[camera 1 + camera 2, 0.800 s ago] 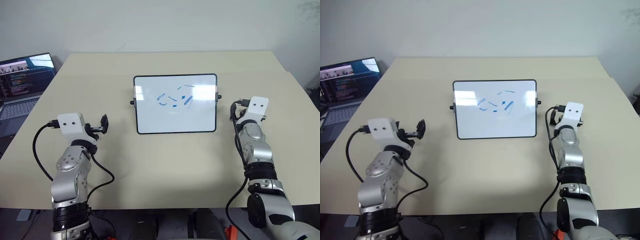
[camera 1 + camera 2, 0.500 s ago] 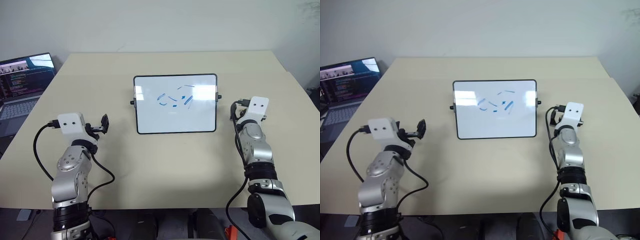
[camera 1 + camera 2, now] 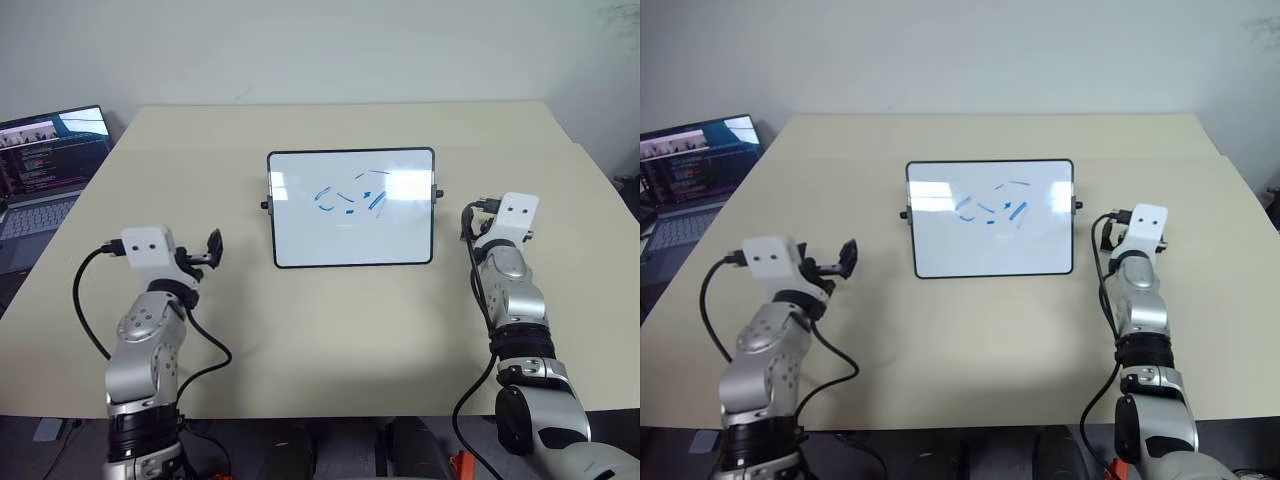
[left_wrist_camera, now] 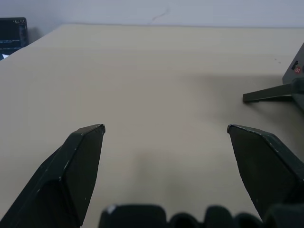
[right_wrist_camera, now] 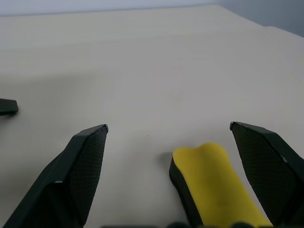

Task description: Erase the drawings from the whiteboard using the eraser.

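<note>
While most of it lies bare, the pale beige tabletop (image 3: 330, 330) carries the whiteboard (image 3: 351, 208) near its middle, a small white glossy board with a thin black frame and a black knob at each side. The drawings (image 3: 350, 197), a few short blue strokes and squiggles, sit in the upper middle of the board's face, with a bright glare patch just beside them. Behind the tabletop rises a plain light wall (image 3: 320, 50). Off the far left corner of the tabletop an open laptop (image 3: 45, 160) shows a lit screen with dark windows and lines of text.

On the robot's left side, the left end effector (image 3: 211, 248) hovers over bare tabletop, well apart from the whiteboard's left edge; in the left wrist view its two black fingers (image 4: 71, 175) stand spread wide with only bare beige surface between them, and a dark foot of the board's stand (image 4: 270, 94) shows off to one side.

On the robot's right side, the right arm reaches forward just beside the whiteboard's right edge. In the right wrist view the right end effector (image 5: 168, 128) has its fingers spread wide, and the eraser (image 5: 213, 183), a bright yellow block with a dark underside, lies on the tabletop between them, closer to one finger than the other. Whether that finger touches it cannot be told; the other finger is clearly apart from it
</note>
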